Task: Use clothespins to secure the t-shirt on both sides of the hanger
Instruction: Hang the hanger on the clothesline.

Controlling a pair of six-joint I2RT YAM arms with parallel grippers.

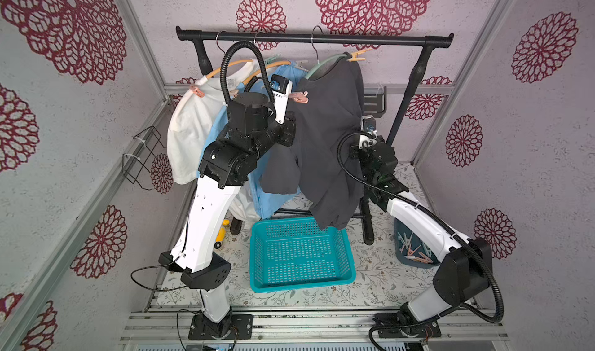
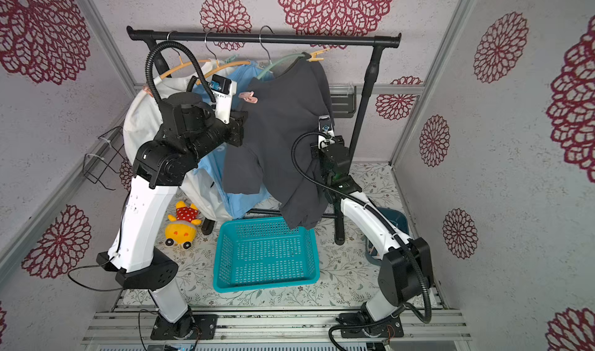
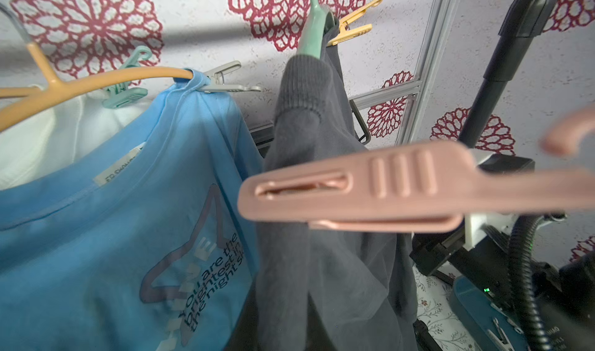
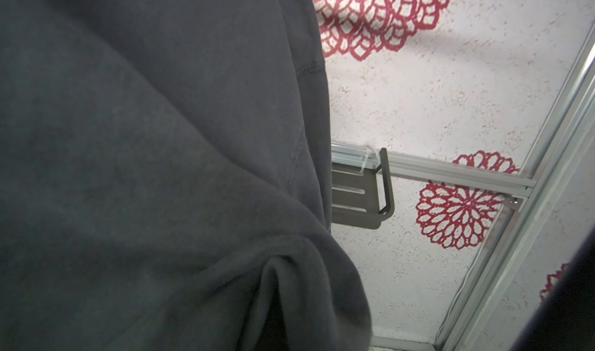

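The left tool (image 1: pixel 289 95) was grasping the dark t-shirt's (image 1: pixel 325 133) cloth below a pink clothespin clipped at its near shoulder; a yellow clothespin (image 3: pixel 351 27) already bit the far end. The right tool (image 1: pixel 368 125) was clenched, seemingly steadying the shirt's side.

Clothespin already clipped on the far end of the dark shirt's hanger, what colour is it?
Yellow-orange clothespin, clearest in the left wrist view.

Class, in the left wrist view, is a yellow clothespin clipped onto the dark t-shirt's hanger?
Yes, the yellow clothespin pinches the dark t-shirt against the green hanger.
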